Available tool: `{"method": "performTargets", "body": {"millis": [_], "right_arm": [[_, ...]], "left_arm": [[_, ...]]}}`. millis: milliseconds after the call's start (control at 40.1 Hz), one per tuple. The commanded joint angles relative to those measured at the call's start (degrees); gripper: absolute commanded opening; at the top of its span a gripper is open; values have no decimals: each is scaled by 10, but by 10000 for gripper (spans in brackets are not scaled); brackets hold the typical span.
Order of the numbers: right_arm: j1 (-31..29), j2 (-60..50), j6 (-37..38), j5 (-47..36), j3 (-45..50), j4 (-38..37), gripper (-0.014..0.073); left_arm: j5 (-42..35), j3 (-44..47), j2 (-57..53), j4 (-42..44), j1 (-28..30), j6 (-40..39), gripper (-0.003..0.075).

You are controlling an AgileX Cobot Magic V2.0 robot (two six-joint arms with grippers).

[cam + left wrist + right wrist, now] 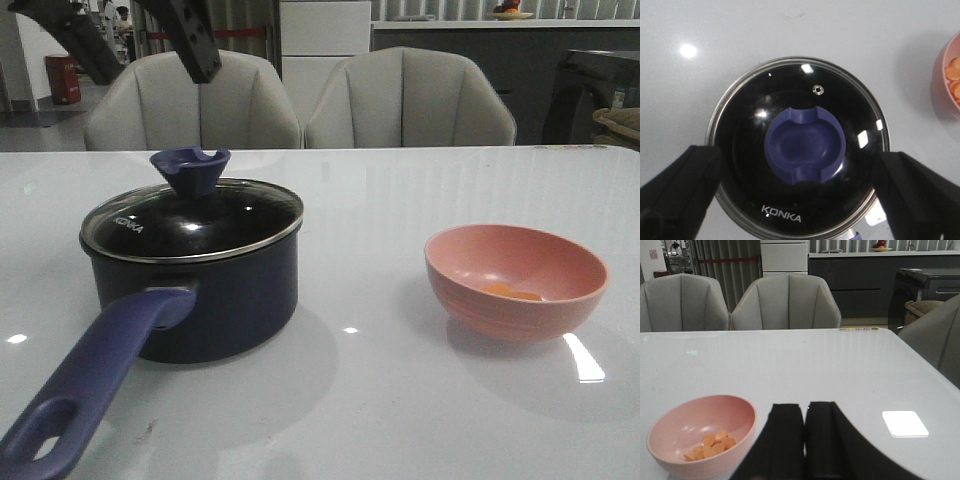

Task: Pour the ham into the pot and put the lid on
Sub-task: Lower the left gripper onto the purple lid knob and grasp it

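The dark navy pot (235,300) stands at the table's left, its purple-blue handle (100,380) pointing toward the near edge. The glass lid (200,222) sits on the pot, with its blue knob (190,170) on top. In the left wrist view the lid (850,110) and knob (805,145) lie straight below my open, empty left gripper (797,155), which hangs above them (155,75). The ham (513,293) lies in the pink bowl (500,315) on the right. My right gripper (805,410) is shut and empty beside the bowl (690,415) with the ham (710,445).
The white table (400,200) is glossy with light glare. Two grey chairs (410,100) stand behind its far edge. The bowl's edge (940,85) shows in the left wrist view. The right gripper is out of the front view.
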Motion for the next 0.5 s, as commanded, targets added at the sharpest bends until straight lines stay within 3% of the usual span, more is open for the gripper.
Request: {"method": "performTargets", "body": {"millis": [0, 474], "right_arm": [[-4, -12, 1, -48, 6, -5, 166], [-4, -12, 1, -48, 6, -5, 166]], "left_arm": [[4, -45, 7, -15, -4, 0, 651], [133, -159, 128, -25, -4, 0, 651]]}}
